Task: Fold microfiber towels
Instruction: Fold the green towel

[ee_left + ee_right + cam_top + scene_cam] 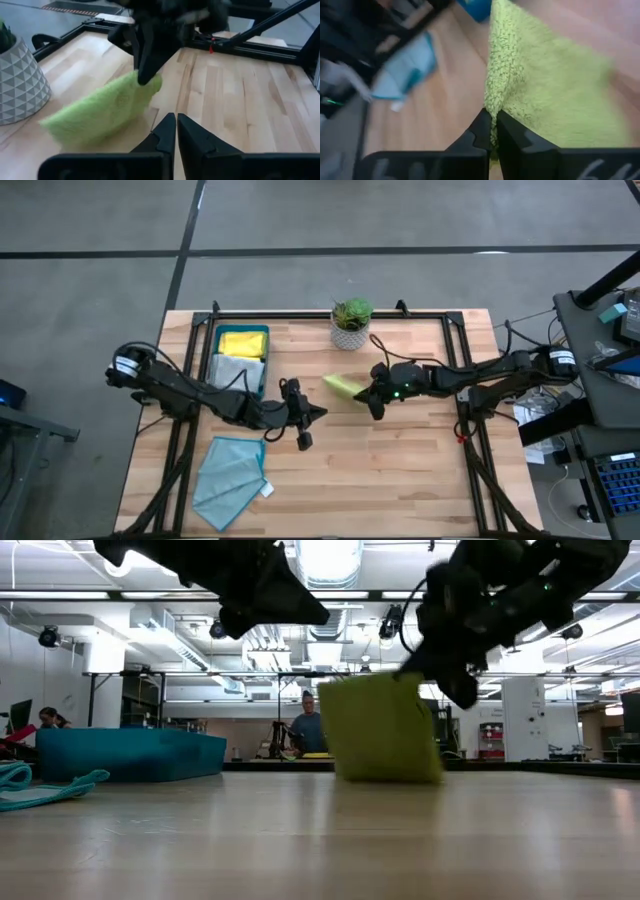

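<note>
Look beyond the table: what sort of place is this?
Probably a robotics lab or workshop: bare concrete floor, a wide hall with ceiling lights and ducts, and people at benches behind the wooden table.

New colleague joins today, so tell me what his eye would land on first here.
The lime green towel near the table's middle, pinched at one edge and lifted by the shut right gripper. The left gripper hovers shut beside it, empty. A light teal towel lies spread at the near left corner.

A lab — strip lights (330, 560), workbenches (300, 762), a seated person (47, 720) behind.
</note>
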